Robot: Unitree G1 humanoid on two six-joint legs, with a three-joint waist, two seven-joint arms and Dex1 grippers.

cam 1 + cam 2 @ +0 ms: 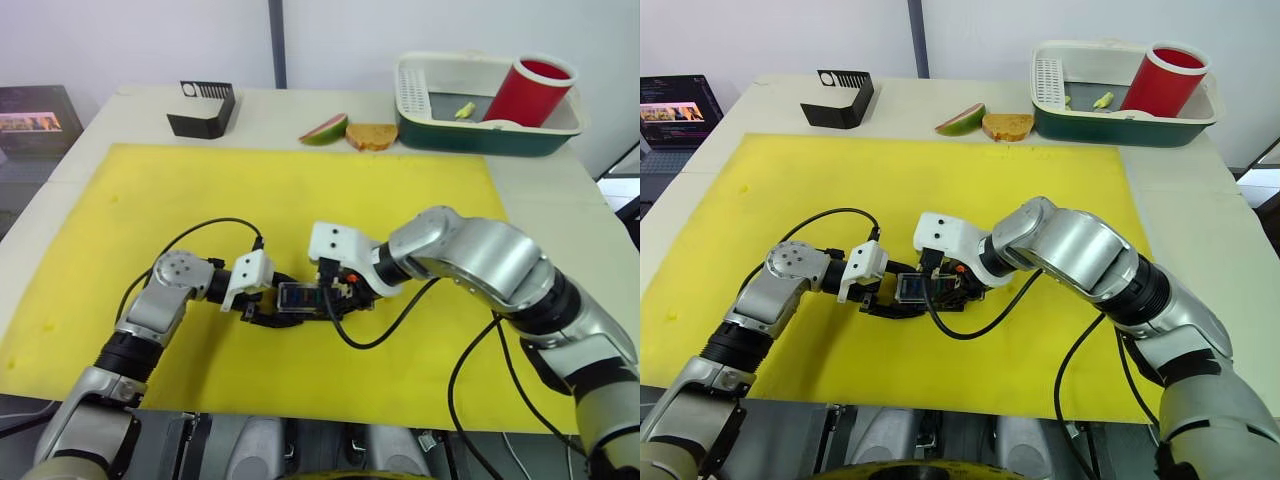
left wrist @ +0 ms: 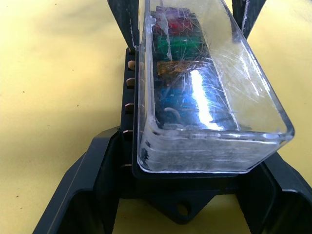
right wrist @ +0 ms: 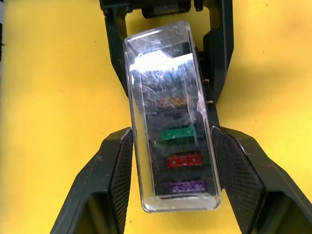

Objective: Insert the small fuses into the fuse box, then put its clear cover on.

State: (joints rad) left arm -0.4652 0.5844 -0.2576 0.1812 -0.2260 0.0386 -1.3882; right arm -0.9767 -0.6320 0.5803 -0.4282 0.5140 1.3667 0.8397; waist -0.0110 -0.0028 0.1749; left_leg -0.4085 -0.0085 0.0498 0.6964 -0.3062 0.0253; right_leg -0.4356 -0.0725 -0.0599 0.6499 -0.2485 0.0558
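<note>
Head views: on the yellow mat (image 1: 420, 200), the left gripper (image 1: 262, 305) and right gripper (image 1: 338, 292) meet from opposite ends around the fuse box (image 1: 300, 298), near the mat's middle.

Left wrist view: the clear cover (image 2: 214, 92) sits over the small fuses (image 2: 178, 41), slightly skewed on the black base. The left jaws are closed on the base.

Right wrist view: 4 fuses show through the cover; the right fingers (image 3: 122, 165) are closed on it.

Judgement: square the cover first, then press evenly until it seats.
</note>
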